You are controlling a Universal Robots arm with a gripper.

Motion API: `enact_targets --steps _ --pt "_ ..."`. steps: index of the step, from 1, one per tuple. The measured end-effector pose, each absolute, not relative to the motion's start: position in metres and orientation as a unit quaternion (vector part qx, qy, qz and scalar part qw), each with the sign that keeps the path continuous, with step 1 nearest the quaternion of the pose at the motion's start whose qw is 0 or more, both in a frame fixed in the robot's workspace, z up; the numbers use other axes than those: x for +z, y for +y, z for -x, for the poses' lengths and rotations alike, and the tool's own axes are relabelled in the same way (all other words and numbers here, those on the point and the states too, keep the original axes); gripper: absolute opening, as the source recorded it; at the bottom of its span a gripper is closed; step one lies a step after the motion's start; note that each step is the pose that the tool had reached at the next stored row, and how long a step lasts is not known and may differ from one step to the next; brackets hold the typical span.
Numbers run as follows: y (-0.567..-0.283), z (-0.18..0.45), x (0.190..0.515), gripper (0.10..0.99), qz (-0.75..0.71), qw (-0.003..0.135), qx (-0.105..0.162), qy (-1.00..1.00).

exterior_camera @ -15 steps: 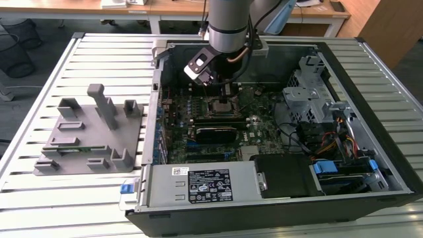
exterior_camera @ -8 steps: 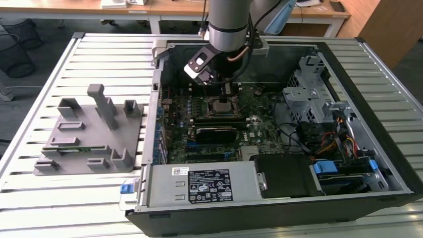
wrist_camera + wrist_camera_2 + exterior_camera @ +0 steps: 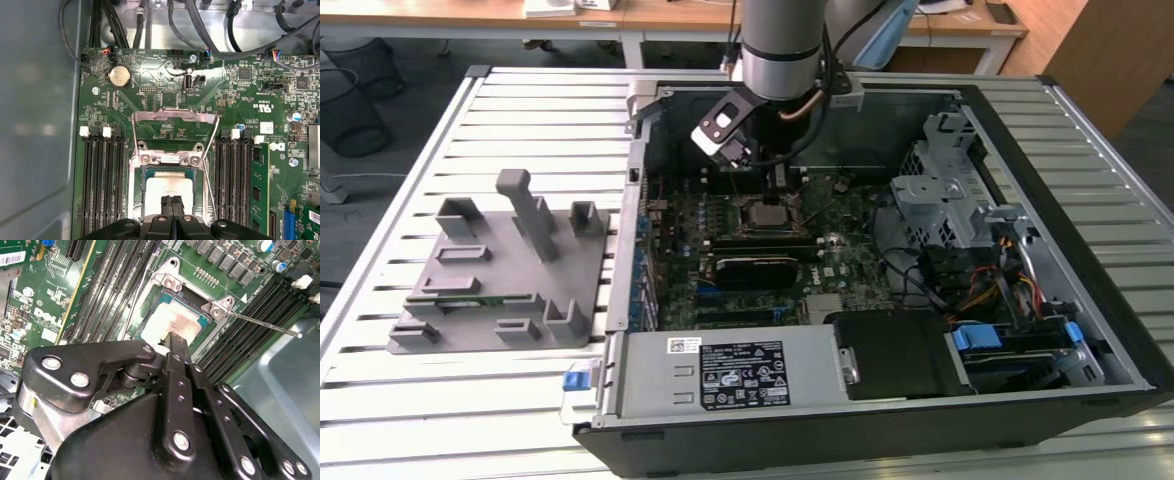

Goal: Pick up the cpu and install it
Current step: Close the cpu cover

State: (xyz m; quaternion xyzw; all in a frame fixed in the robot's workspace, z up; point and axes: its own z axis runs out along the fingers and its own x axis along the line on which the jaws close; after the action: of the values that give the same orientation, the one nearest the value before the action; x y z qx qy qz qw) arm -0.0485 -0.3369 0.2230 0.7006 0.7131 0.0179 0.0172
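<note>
An open computer case [image 3: 1067, 120] is laid flat on a slatted metal table [image 3: 520, 110]. The arm is lowered into the case over the far part of the green motherboard [image 3: 854, 250]. A grey plastic fixture [image 3: 494, 280] is set on the table at the exterior view's left, well apart from the arm.

The gripper [image 3: 172, 204] is positioned directly above the socket [image 3: 767, 212]. In the first wrist view its two black fingers [image 3: 167, 207] are seen pressed side by side, with only a thin seam between them and nothing clamped there. In the second wrist view the narrow tip of the gripper [image 3: 176, 342] is seen over one edge of the cpu [image 3: 167, 317]. Whether the tip is touching the chip or is just above it cannot be told.

The cpu [image 3: 167, 186] is laid flat inside the socket, silvery top upward, and is framed by the metal socket bracket [image 3: 170, 159]. The hinged cover plate [image 3: 175, 117] of the socket is swung open, away from the chip. A thin metal lever [image 3: 260, 321] is seen jutting out beside the socket in the second wrist view.

Black memory slots [image 3: 102, 185] are lined up on both sides of the socket, and a green memory stick [image 3: 257, 185] is seated in one of them. A round coin battery [image 3: 120, 76] is mounted on the board beyond the open plate.
</note>
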Motion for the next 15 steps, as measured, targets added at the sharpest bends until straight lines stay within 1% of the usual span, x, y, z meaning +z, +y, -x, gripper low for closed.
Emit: enact_targets --steps 9,15 --pt "-0.337 0.048 0.234 0.106 -0.701 0.017 0.018 0.713" --pt "-0.337 0.048 0.259 0.106 -0.701 0.017 0.017 0.713"
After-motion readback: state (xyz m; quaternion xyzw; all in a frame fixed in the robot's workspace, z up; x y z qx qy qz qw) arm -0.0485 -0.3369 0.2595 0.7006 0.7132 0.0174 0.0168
